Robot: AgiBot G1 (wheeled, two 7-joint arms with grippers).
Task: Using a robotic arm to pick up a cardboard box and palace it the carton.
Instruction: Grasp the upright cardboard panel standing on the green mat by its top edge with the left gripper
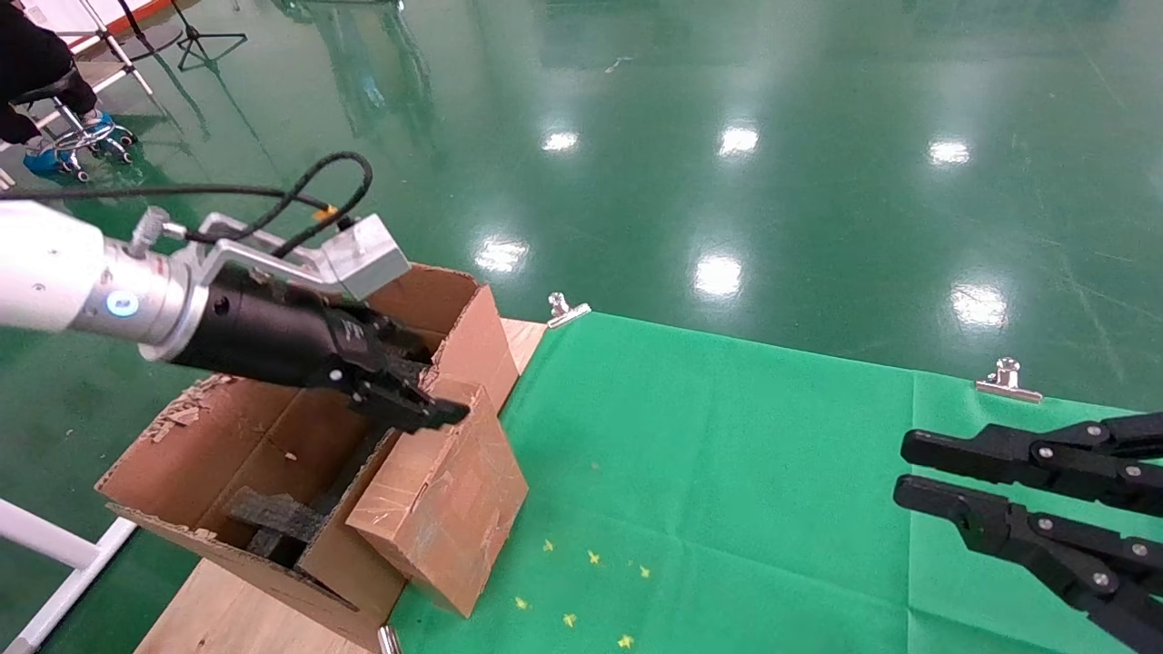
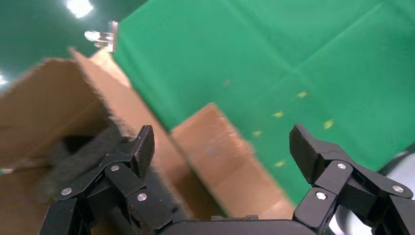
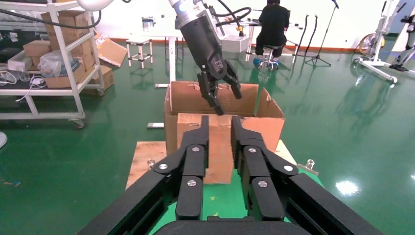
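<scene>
The small reddish-brown cardboard box [image 1: 436, 509] stands tilted on the green cloth, leaning against the outer wall of the carton [image 1: 173, 454]. The carton is open, with ragged flap edges and black foam [image 1: 273, 518] inside. My left gripper [image 1: 434, 411] on the white arm hovers just above the box's top edge, jaws open wide and empty. In the left wrist view the gripper [image 2: 222, 147] straddles the box [image 2: 230, 166] beside the carton wall [image 2: 44, 107]. The right wrist view shows the left gripper [image 3: 222, 100] over the box [image 3: 218, 147]. My right gripper [image 1: 909, 470] is parked at the right, nearly closed.
Green cloth [image 1: 727, 472] covers the table, held by metal clips [image 1: 565, 311] [image 1: 1007, 380]. A wooden board [image 1: 236, 609] lies under the carton. A white frame rail [image 1: 54, 545] runs at the lower left. A seated person [image 3: 274, 24] and shelves [image 3: 58, 49] stand far off.
</scene>
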